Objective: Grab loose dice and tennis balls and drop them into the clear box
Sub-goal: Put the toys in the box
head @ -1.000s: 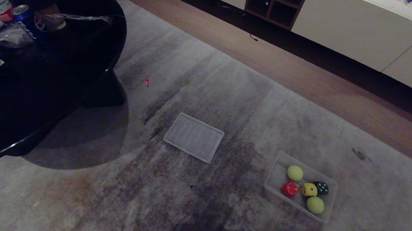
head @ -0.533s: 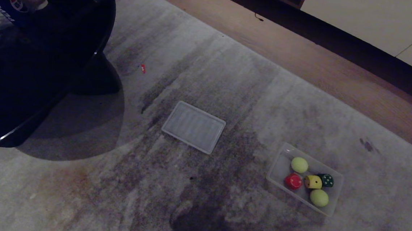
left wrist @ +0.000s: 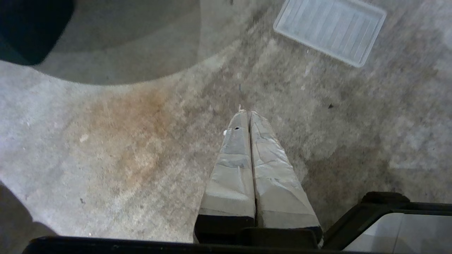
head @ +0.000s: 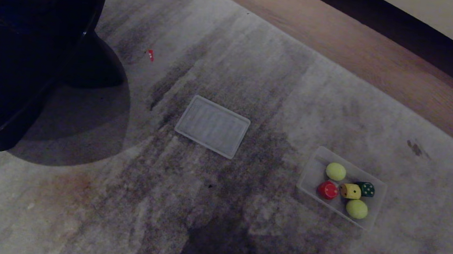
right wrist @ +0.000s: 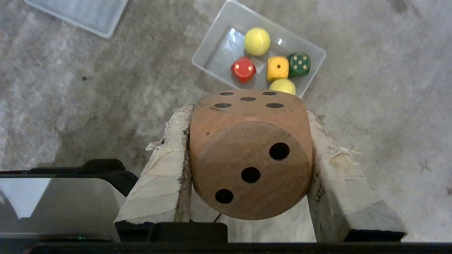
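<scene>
Five things lie in the shallow clear plastic box on the grey carpet: two fuzzy yellow-green tennis balls and three dice, one red, one yellow, one dark green. A fourth, tan wooden die is pinched in the right claw. Left claw is pressed together, empty. One ribbed white lid lies apart.

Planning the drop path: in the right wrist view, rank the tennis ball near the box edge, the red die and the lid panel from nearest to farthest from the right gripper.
From the right gripper, shut on the tan die:
1. Tennis ball, at the clear box's near edge.
2. Red die, deeper inside.
3. Lid panel, on the rug, outside the box.
</scene>
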Controlling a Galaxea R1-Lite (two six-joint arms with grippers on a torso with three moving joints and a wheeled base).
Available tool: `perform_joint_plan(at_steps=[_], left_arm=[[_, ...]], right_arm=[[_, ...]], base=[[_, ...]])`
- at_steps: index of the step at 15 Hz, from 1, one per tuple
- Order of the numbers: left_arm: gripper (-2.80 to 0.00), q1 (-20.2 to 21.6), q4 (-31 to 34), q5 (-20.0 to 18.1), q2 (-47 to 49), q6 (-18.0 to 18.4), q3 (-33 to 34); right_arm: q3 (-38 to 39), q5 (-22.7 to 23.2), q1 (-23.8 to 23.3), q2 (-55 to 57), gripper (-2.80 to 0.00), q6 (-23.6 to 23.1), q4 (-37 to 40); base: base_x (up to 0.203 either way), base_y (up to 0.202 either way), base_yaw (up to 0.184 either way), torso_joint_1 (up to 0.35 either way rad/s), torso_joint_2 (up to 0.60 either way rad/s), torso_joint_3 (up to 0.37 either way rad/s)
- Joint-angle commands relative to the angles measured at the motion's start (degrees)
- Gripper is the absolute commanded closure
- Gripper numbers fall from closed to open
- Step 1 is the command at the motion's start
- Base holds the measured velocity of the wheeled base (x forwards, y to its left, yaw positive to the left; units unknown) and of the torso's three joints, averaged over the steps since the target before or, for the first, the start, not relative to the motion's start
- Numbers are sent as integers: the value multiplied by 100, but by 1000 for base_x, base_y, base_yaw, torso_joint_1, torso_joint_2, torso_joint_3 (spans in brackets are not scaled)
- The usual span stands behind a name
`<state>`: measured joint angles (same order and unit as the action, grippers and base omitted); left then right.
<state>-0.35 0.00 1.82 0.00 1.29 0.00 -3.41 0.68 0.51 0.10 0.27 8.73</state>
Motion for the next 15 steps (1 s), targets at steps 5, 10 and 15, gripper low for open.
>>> perform_joint_plan(at_steps=[5,10,15], left_arm=[[0,0,0,3,9,3,9],[0,0,0,3,9,3,9],[0,0,0,3,9,3,9]], right_arm=[[5,-6,2,-6,0,0,6],[-1,-7,2,-10,0,0,6],[-1,-7,2,-1,0,0,6]], base=[[0,0,0,2,1,-195],[0,0,0,6,3,-200],[0,0,0,5,1,-197]])
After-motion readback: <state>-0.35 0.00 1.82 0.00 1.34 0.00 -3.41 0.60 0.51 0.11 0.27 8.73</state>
